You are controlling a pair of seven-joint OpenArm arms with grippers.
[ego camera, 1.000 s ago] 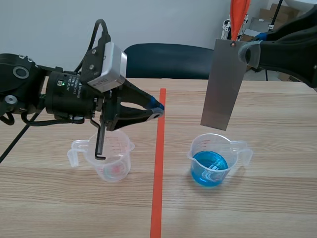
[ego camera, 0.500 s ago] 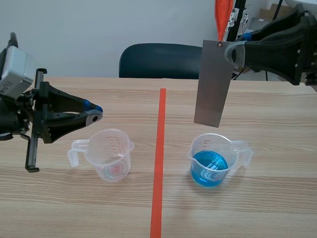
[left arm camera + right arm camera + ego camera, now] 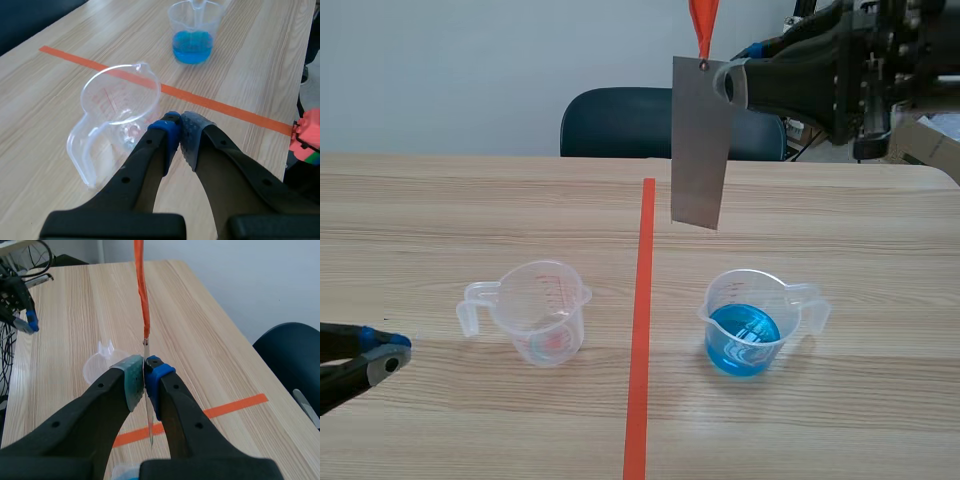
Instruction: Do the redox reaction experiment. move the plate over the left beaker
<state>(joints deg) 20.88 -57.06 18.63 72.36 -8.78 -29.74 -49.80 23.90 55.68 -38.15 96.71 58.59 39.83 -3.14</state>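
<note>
Scene view: plate [image 3: 698, 160] well above table [image 3: 440, 210]

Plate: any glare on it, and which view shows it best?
Scene view: plate reads flat grey, no glare, full face visible. Right wrist view: it shows edge-on, a thin line in the right gripper. Left wrist view: not in frame.
</note>
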